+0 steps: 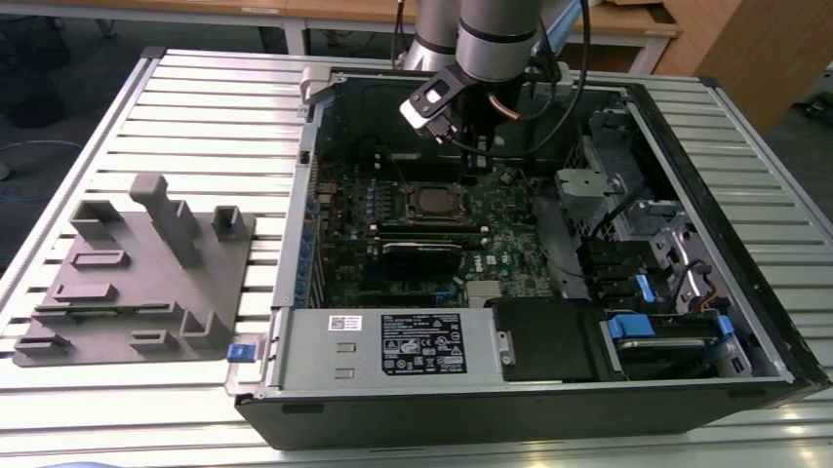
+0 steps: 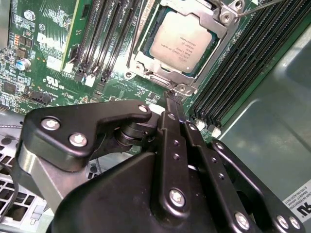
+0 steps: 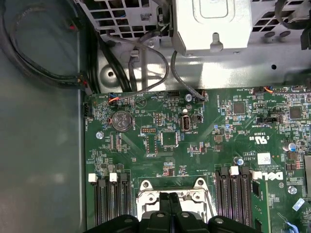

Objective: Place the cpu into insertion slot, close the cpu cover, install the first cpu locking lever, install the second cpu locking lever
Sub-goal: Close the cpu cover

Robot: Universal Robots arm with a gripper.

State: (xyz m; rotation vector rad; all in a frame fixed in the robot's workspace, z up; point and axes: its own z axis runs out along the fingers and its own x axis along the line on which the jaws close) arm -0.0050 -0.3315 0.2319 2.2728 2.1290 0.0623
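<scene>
Tool state: tool (image 2: 171, 97) has its fingers pressed together, nothing clamped btwn them.
Tool position: tip is down at the near edge of the cpu cover (image 2: 210, 53), by its small tab. Touching or just off, cannot tell. Same pose in the first wrist view, tool (image 3: 170, 198) over the socket frame.
Arm: reaches down from above into the open case (image 1: 729, 292), which stands on the slatted surface (image 1: 195, 107).
Cpu: cpu (image 2: 181, 41) sits flat in the insertion slot (image 1: 435, 203), metal top up.
Cover: lies down over the chip, window framing the metal top. Fully seated or not, cannot tell.
Lever: thin wire locking lever (image 2: 257, 5) passes the socket's far corner. Latched or free, cannot tell.
Handling, cpu: judged light, rigid, smooth-topped. Underside and slot contacts fragile. Hold by edges only, no sideways drag.
Handling, cover/lever: judged thin stiff sheet on a hinge. Wire is springy and may snap back. Push w/ closed tip at the bent end rather than grip.
Risk: tip sliding off onto green board (image 3: 194, 145) parts.
</scene>
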